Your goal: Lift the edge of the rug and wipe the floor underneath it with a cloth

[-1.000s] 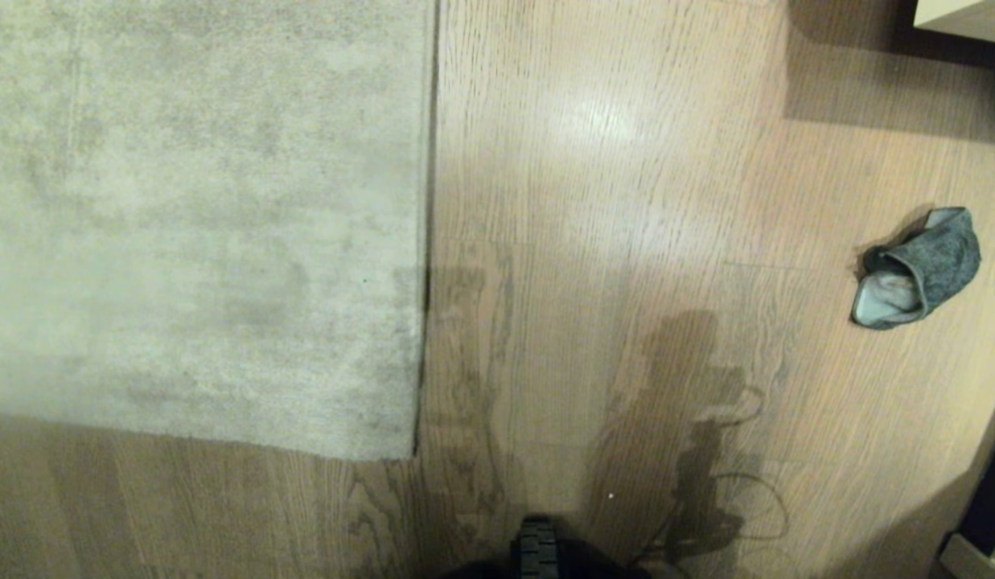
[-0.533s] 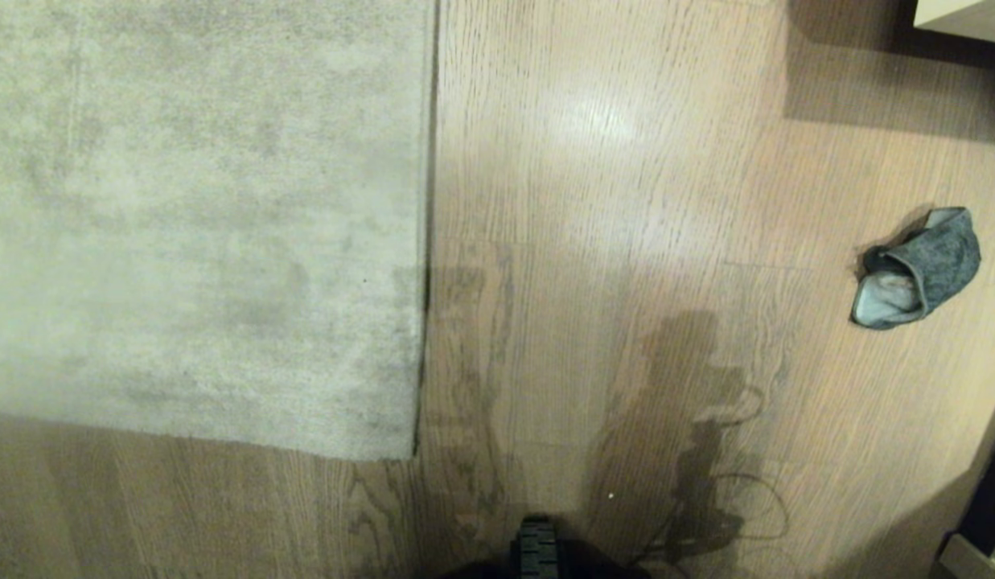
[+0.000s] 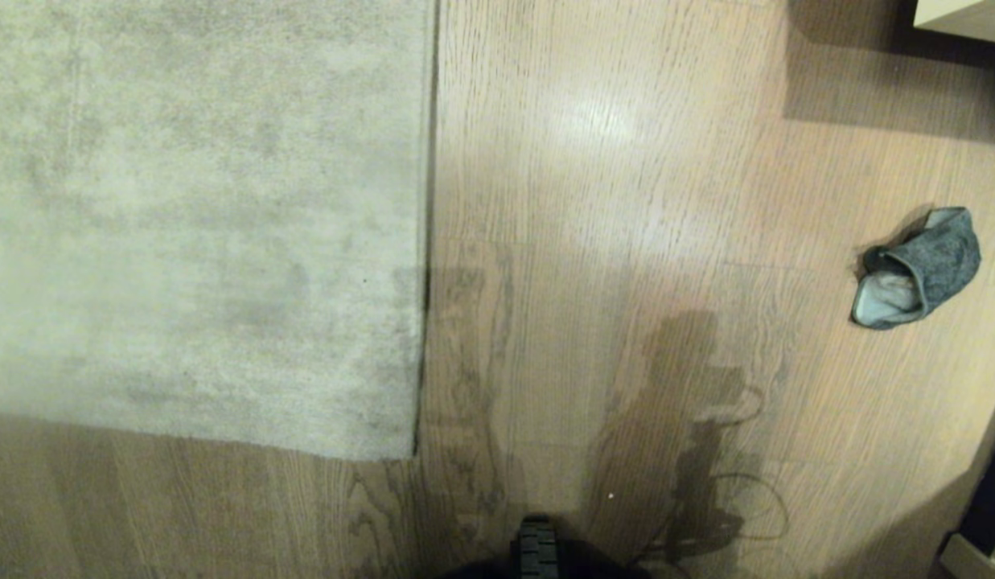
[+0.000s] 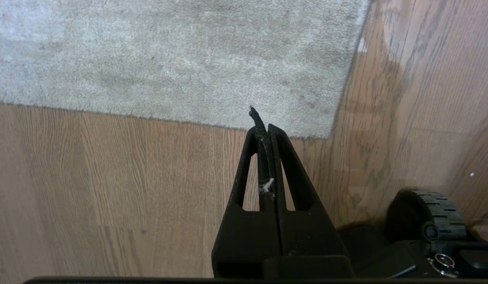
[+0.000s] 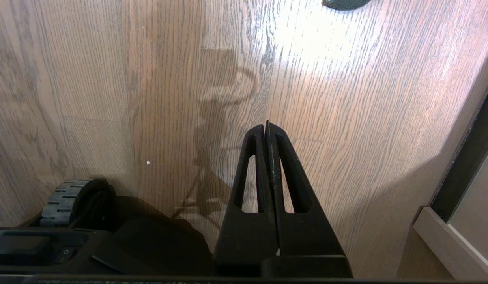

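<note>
A pale grey-beige rug lies flat on the left, its straight rug edge running up the middle of the head view, with a corner near me. Brown wood floor fills the right side. The dark grey-teal cloth lies crumpled on the floor at the far right. Neither arm shows in the head view. My left gripper is shut and empty, hanging over bare floor just short of the rug's near edge. My right gripper is shut and empty above bare floor; the cloth barely shows far beyond it.
My base wheel shows at the bottom middle. A pale furniture corner stands at the top right, and a dark cabinet edge with a light baseboard at the bottom right. The arm's shadow falls on the floor in front.
</note>
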